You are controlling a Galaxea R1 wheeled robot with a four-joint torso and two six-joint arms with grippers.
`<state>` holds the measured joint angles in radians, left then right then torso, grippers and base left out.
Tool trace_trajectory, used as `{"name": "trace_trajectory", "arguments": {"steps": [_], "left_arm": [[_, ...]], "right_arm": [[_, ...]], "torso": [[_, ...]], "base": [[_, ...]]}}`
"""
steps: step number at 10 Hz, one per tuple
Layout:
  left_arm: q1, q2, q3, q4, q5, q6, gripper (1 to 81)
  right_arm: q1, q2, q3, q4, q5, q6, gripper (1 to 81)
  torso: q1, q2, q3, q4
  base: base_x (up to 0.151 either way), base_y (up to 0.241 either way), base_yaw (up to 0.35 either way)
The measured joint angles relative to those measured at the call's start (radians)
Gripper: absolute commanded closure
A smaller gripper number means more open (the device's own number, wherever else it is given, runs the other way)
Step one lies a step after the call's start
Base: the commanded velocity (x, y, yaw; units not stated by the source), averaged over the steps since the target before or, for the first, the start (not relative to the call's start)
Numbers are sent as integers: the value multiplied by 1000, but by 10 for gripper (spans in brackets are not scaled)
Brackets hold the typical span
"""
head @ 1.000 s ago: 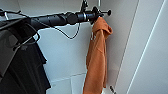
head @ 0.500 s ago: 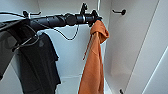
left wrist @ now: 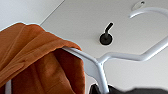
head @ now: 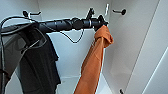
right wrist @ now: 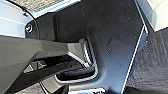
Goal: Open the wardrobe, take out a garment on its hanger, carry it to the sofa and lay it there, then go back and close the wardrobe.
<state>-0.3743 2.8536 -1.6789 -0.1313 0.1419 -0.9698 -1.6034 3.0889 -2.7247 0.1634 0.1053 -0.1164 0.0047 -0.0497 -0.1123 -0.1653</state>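
1. Since a second ago, my left end effector point(head: 101, 22) has lowered the orange hooded garment point(head: 93, 65) inside the open white wardrobe point(head: 130, 50), gripping its thin white hanger point(head: 107, 10); a black T-shirt point(head: 40, 67) hangs nearby.
2. Left wrist: white hanger point(left wrist: 100, 65), orange garment point(left wrist: 37, 65), a black wall peg point(left wrist: 106, 36).
3. Right wrist: I cannot tell that end effector's state.

No readable text (garment lettering hidden)

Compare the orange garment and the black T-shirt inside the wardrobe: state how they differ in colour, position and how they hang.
The orange garment hangs bunched into a narrow twisted column at the left gripper; the black T-shirt hangs wider and flatter. The garment is bright orange, the T-shirt black. In the head view the garment is near the wardrobe's middle, the T-shirt at its left. Both hang inside the open wardrobe.
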Motion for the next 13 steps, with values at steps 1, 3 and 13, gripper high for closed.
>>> {"name": "trace_trajectory", "arguments": {"steps": [1,3,13], "left_arm": [[0,38,-5,1,-6,0,811],[6,121,10,9,-15,4,811],[193,-109,219,42,-218,16,811]], "right_arm": [[0,0,0,0,0,0,10],[0,0,1,0,0,0,10],[3,0,1,0,5,0,10]], "torso": [[0,0,0,0],[0,0,0,0],[0,0,0,0]], "base": [[0,0,0],[0,0,0],[0,0,0]]}}
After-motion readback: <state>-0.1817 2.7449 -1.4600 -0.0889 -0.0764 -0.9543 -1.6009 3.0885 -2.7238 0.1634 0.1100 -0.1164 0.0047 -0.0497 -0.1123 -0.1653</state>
